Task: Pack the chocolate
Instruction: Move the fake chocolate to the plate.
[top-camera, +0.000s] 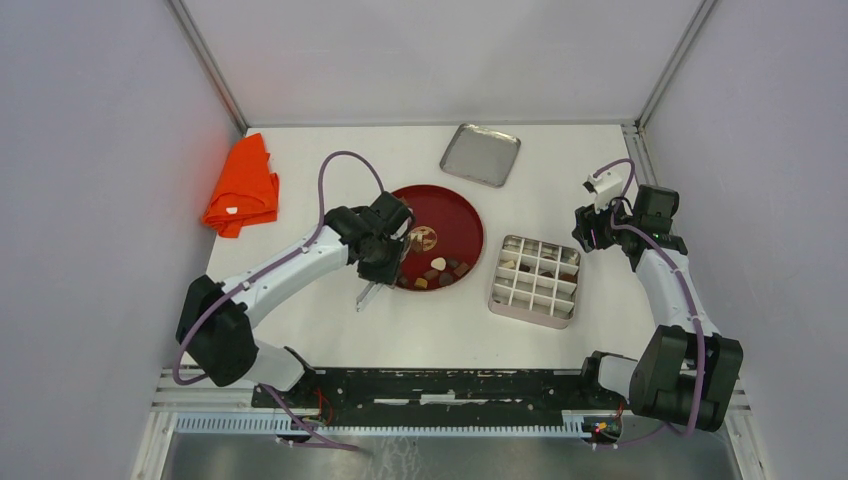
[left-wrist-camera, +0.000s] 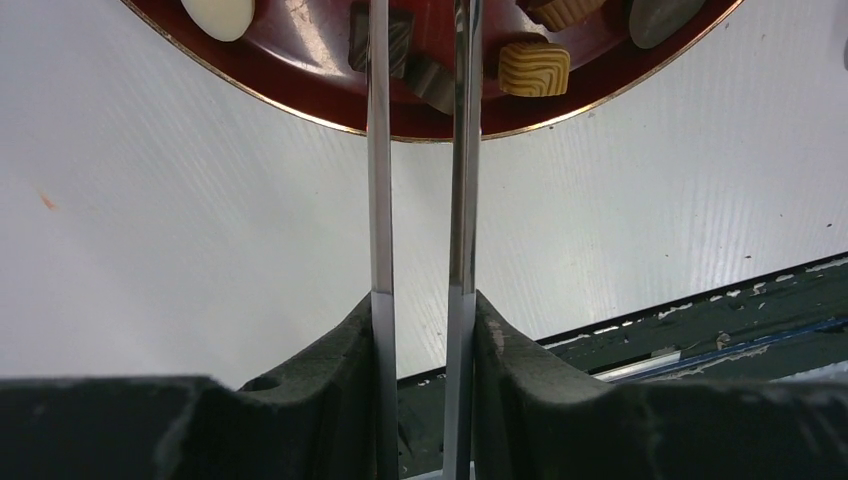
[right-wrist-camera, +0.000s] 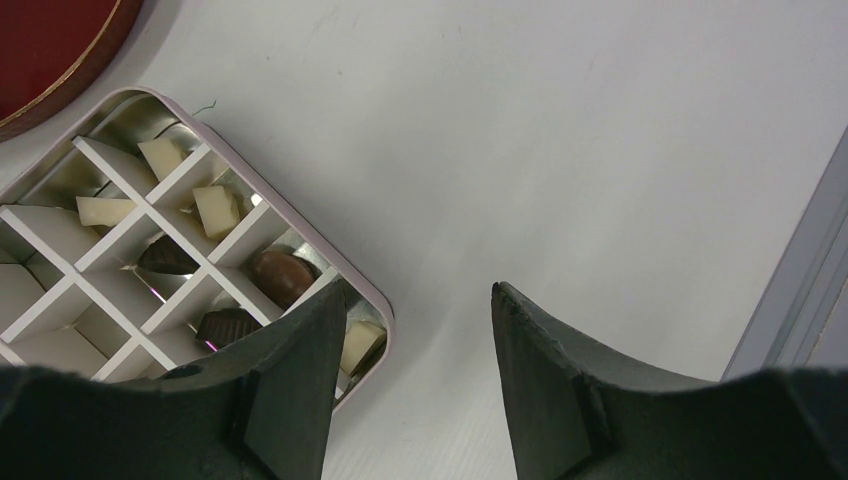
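The left end effector (left-wrist-camera: 418, 40) carries two long metal blades (left-wrist-camera: 380, 200) that reach over the counter (top-camera: 420, 325) and across the near rim of the red plate (top-camera: 452, 212). The blades stand a narrow gap apart. A dark piece (left-wrist-camera: 425, 78) shows in that gap, but the blade tips run past the frame edge, so we cannot tell whether they grip it.

The right end effector (right-wrist-camera: 418, 300) is open and empty. It hovers above bare counter just beside a corner of the divided box (top-camera: 528, 313).

We find the chocolate (top-camera: 440, 270) in two places:
- **On the plate:** loose pieces cluster at the near side, among them a ribbed tan piece (left-wrist-camera: 534, 68) and a cream oval (left-wrist-camera: 218, 14).
- **In the box:** cream, dark and brown pieces sit in separate cells along its far side.

A metal tray (top-camera: 480, 154) and an orange cloth (top-camera: 243, 185) lie well apart at the back.
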